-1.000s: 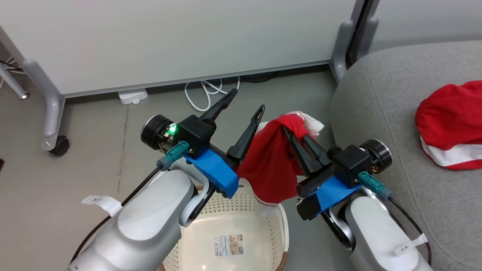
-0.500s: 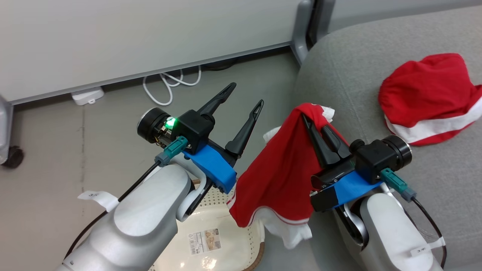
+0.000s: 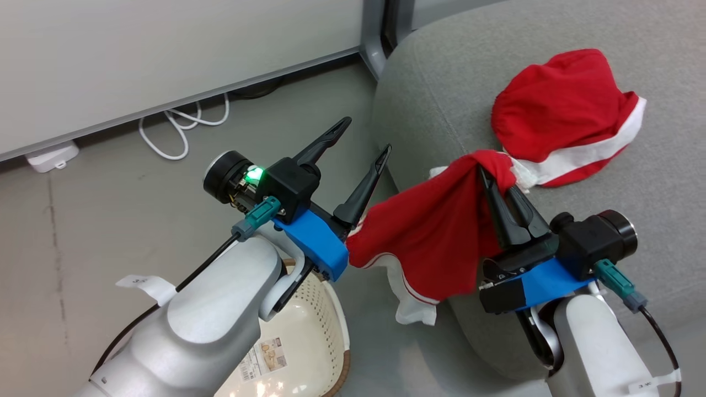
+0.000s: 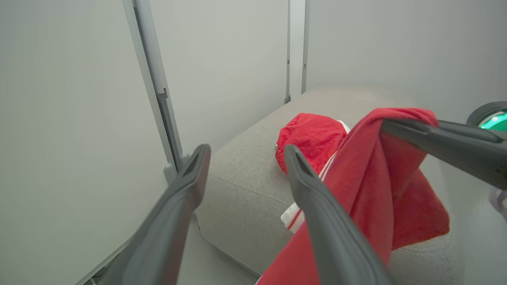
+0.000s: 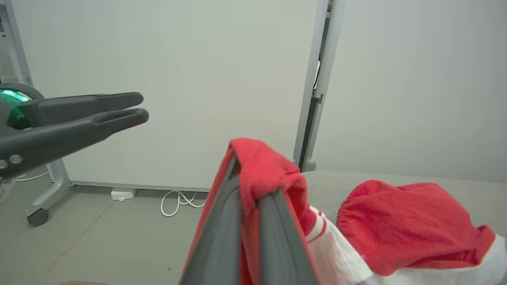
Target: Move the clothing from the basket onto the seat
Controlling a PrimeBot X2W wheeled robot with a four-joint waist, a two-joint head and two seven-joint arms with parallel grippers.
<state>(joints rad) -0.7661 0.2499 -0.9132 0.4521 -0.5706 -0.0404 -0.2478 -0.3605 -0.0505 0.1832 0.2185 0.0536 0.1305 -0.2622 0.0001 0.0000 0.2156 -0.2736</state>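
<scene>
Clothing [image 3: 441, 242] partly behind right gripper [image 3: 498, 182]

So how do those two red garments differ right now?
The held garment hangs from the shut right gripper; the other garment lies on the sofa. The held garment is stretched out, white hem dangling; the other garment is bunched into a mound. Both are red with white trim.

Basket [image 3: 331, 314]: near part cut off by the bottom edge, left side hidden behind the left forearm [image 3: 215, 325].
Basket label [image 3: 265, 355]: print too small to read.
Right gripper [image 3: 488, 172] fingertips: covered by the held red garment [image 3: 441, 237].
</scene>
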